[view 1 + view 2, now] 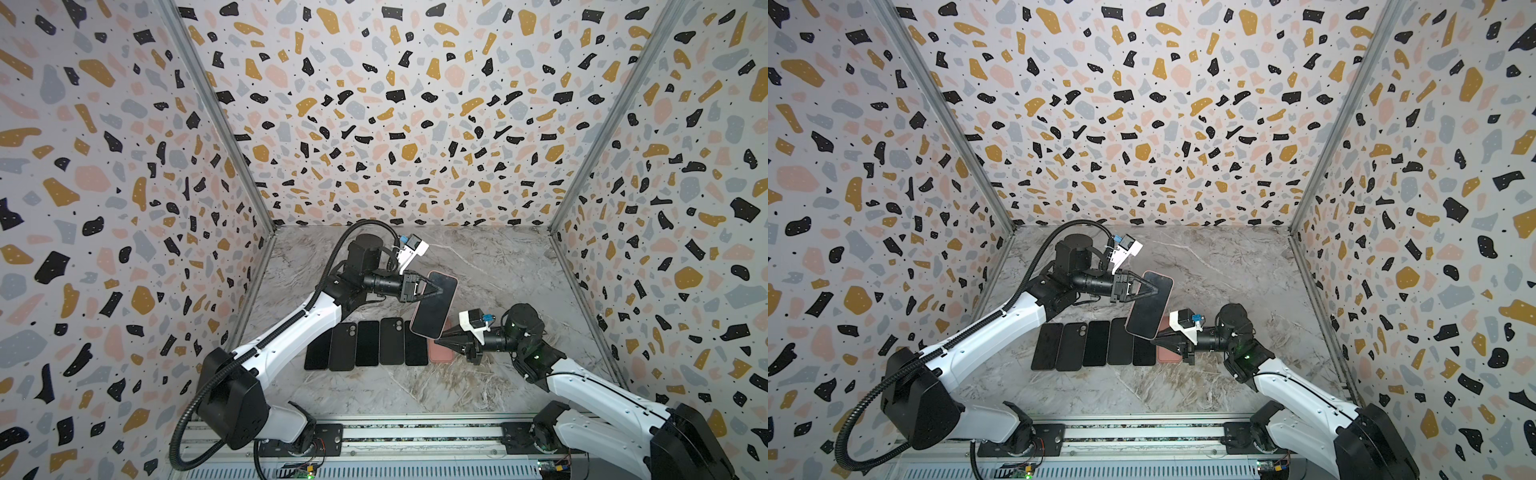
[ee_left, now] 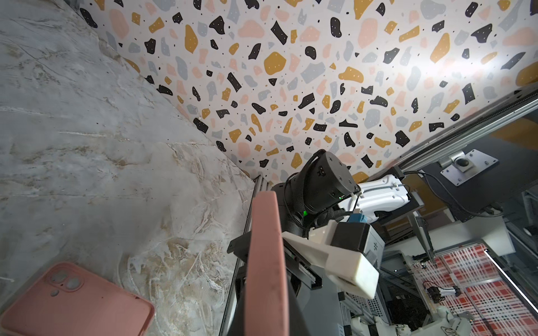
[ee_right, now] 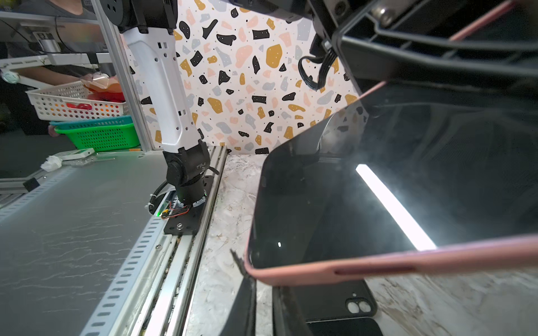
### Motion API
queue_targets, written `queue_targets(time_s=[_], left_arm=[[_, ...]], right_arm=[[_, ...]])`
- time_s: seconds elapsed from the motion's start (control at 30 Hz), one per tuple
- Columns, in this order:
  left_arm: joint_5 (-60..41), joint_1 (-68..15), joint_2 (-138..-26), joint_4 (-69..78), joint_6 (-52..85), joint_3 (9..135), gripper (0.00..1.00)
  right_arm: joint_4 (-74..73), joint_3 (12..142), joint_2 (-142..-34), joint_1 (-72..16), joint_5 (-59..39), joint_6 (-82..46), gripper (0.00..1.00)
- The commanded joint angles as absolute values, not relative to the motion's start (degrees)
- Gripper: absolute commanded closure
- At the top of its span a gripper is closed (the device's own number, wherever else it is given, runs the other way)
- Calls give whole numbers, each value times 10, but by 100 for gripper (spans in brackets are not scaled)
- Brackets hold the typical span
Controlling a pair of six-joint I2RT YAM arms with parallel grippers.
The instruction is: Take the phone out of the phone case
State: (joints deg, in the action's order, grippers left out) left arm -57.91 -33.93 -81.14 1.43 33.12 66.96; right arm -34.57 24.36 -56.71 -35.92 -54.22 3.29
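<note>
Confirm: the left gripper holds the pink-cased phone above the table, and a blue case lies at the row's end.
Wrong colour: the case at the end of the row is pink, not blue; both top views show it. The rest stands.

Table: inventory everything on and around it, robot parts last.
phone: one, black screen, held tilted above the row's right end
case: one, pink, around that phone
second case: one, pink, flat on the table at the row's right end
phones or cases: five, black, flat in a row; which is which is unclear
table: one, grey marble
walls: three, terrazzo pattern, around the table
rail: one, silver, front edge
arms: two, white and black, on the rail
left end effector: black, shut on the phone's long edge
right end effector: black, shut at the case's lower corner
</note>
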Motion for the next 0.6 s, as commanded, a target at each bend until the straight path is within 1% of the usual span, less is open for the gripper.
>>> queue_targets(time_s=[0.0, 0.13, 0.17, 0.23, 0.27, 0.33, 0.4, 0.5, 0.57], left_arm=[[-528, -352, -819, 119, 373, 646, 100], [-526, -356, -812, 140, 388, 630, 100], [-526, -355, -810, 140, 390, 629, 100], [-531, -355, -804, 158, 391, 631, 100], [-534, -352, -801, 157, 389, 633, 100], [-539, -343, -792, 148, 377, 643, 100], [-546, -336, -788, 108, 358, 657, 100], [-553, -336, -787, 54, 318, 679, 100], [-553, -336, -786, 28, 299, 682, 100]], right_arm=[[-467, 255, -542, -375, -533, 61, 95], [-490, 255, -547, -374, -512, 42, 94], [-490, 253, -546, -374, -517, 40, 91], [-481, 241, -539, -374, -525, 35, 81], [-473, 234, -533, -373, -526, 37, 78], [-455, 220, -520, -373, -536, 39, 70], [-438, 216, -510, -373, -545, 38, 62], [-427, 217, -505, -374, -553, 32, 55], [-417, 227, -509, -373, -552, 29, 55]])
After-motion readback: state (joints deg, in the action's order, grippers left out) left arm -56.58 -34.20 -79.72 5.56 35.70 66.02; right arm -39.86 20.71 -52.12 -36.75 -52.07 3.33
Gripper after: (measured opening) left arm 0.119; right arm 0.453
